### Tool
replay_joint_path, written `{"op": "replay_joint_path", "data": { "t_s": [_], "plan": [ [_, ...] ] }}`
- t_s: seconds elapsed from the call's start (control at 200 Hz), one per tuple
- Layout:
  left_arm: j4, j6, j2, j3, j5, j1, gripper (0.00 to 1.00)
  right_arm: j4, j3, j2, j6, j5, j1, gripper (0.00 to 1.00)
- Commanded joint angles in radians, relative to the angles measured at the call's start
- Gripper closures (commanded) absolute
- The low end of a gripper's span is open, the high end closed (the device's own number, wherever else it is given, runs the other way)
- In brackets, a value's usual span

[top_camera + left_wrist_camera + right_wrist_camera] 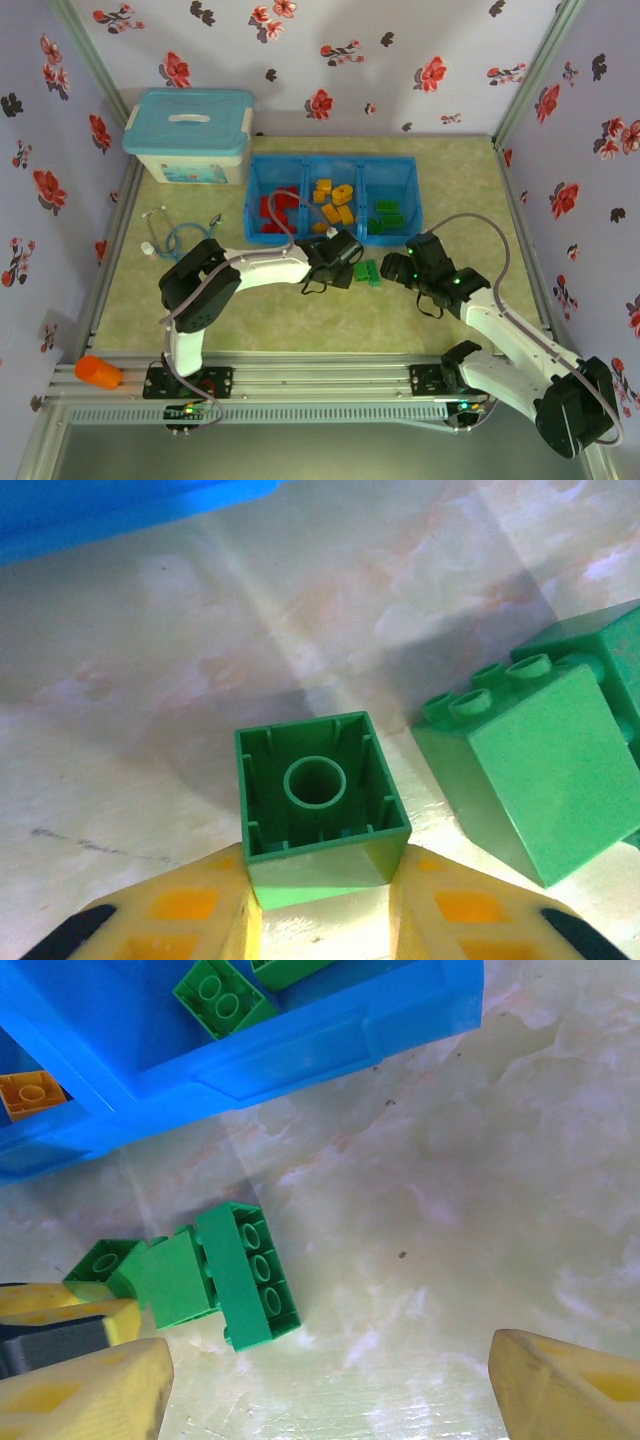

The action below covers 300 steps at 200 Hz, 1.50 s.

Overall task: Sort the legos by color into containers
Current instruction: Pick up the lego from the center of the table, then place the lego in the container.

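Observation:
My left gripper (pixel 322 880) is shut on a small green lego (pixel 318 805), its yellow fingers pressing both sides; the hollow underside faces the camera. A second green lego (pixel 540 770) lies just to its right, apart from it. From above, the left gripper (pixel 350 262) sits at this green cluster (pixel 368 271), in front of the blue containers (pixel 333 160). These hold red legos (pixel 272 212) on the left, orange ones (pixel 333 200) in the middle and green ones (pixel 388 217) on the right. My right gripper (pixel 330 1380) stands open over bare table, right of a long green lego (pixel 250 1275).
A pale-blue lidded box (pixel 190 135) stands at the back left. A coiled blue-and-white cord (pixel 170 235) lies left of the tray. An orange object (pixel 97 372) rests on the near rail. Flowered walls close three sides.

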Motion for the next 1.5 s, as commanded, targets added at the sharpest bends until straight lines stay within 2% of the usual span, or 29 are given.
{"op": "replay_joint_path", "data": {
  "t_s": [0.0, 0.185, 0.44, 0.585, 0.815, 1.02, 1.075, 1.135, 1.18, 1.285, 1.495],
  "plan": [
    [-0.035, 0.050, -0.099, 0.028, -0.044, 0.006, 0.69, 0.016, -0.023, -0.014, 0.019, 0.001, 0.008, 0.17],
    [-0.088, 0.109, -0.133, 0.119, -0.050, 0.006, 0.69, 0.000, -0.043, -0.037, 0.039, 0.021, 0.008, 0.18],
    [-0.131, 0.204, -0.092, 0.292, -0.046, 0.014, 0.69, -0.122, -0.074, -0.161, 0.097, 0.159, 0.007, 0.16],
    [-0.157, 0.241, -0.014, 0.421, -0.006, 0.034, 0.69, -0.132, -0.107, -0.226, 0.105, 0.152, 0.007, 0.16],
    [-0.229, 0.274, 0.131, 0.644, 0.037, 0.084, 0.69, -0.143, -0.120, -0.241, 0.109, 0.114, 0.007, 0.16],
    [-0.341, 0.306, 0.298, 0.949, 0.076, 0.155, 0.67, -0.121, -0.125, -0.239, 0.111, 0.081, 0.008, 0.17],
    [-0.386, 0.318, 0.348, 1.045, 0.100, 0.169, 0.61, -0.122, -0.122, -0.239, 0.111, 0.076, 0.008, 0.17],
    [-0.443, 0.328, 0.393, 1.133, 0.109, 0.176, 0.33, -0.125, -0.118, -0.238, 0.108, 0.070, 0.008, 0.17],
    [-0.478, 0.334, 0.407, 1.176, 0.108, 0.177, 0.26, -0.131, -0.113, -0.240, 0.106, 0.066, 0.008, 0.17],
    [-0.453, 0.331, 0.353, 1.126, 0.107, 0.172, 0.24, -0.136, -0.113, -0.240, 0.101, 0.064, 0.008, 0.17],
    [-0.275, 0.314, 0.112, 0.790, 0.096, 0.162, 0.25, -0.121, -0.108, -0.210, 0.080, 0.050, 0.008, 0.17]
  ]
}}
